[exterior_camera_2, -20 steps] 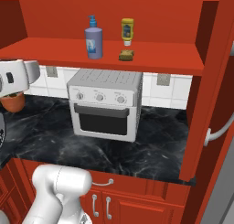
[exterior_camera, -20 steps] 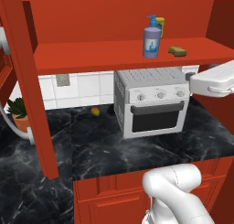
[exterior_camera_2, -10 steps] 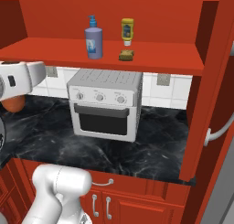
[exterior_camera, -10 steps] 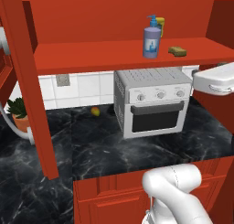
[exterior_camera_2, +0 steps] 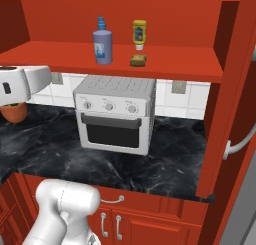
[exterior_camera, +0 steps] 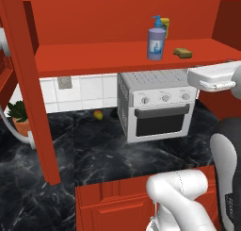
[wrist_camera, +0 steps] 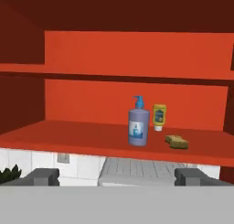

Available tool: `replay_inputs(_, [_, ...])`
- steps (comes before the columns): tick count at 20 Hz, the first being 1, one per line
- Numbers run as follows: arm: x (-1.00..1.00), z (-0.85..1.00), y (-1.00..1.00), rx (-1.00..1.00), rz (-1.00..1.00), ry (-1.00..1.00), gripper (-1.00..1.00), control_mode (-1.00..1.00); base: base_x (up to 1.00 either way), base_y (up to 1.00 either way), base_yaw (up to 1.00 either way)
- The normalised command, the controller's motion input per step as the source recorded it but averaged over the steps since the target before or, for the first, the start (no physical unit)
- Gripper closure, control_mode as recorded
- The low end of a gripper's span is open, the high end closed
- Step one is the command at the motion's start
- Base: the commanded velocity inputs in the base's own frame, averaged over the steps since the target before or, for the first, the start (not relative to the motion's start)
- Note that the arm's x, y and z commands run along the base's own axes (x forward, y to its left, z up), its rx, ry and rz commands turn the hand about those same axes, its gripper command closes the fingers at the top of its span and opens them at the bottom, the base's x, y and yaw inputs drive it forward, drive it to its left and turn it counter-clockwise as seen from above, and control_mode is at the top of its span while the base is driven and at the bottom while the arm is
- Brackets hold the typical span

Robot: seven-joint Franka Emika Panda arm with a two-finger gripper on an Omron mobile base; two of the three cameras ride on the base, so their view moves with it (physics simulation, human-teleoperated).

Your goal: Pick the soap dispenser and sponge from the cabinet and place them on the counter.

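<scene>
The soap (exterior_camera: 156,40) stands upright on the cabinet (exterior_camera: 117,55) shelf, toward its front edge, with the sponge (exterior_camera: 183,52) lying flat just beside it, apart from it; in the right base view the soap (exterior_camera_2: 102,43) is left of the sponge (exterior_camera_2: 138,60), and a yellow bottle (exterior_camera_2: 139,34) stands behind the sponge, nearer the back wall; in the hand view the soap (wrist_camera: 138,124), yellow bottle (wrist_camera: 159,116) and sponge (wrist_camera: 177,141) sit a little right of centre, well ahead of the end effector (wrist_camera: 116,176), whose two tips stand wide apart with nothing between them; below the shelf a toaster oven (exterior_camera: 159,104) sits on the bench (exterior_camera: 94,154), with a small fruit (exterior_camera: 98,114) near its left side and a potted plant (exterior_camera: 19,117) far left; over the last second the white arm link has slid a little further into both base views, from the right edge in the left one and from the left edge in the right one, while soap, sponge and bottle have not shifted; I judge this an early approach, the hand lining up level with the shelf; nothing has yet been lifted, and both items have still to reach the bench
</scene>
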Motion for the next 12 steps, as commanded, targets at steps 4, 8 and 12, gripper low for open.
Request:
replay_inputs(4, [0.02,0.02,-0.12,0.02,-0.12,-0.04,-1.00,-1.00,0.00,0.00,0.00])
replay_inputs(8, [0.00,0.00,-0.15,0.02,-0.06,-0.04,-1.00,-1.00,0.00,0.00,0.00])
replay_inputs(12, [0.00,0.00,-0.22,0.03,0.00,-0.04,-1.00,-1.00,0.00,0.00,0.00])
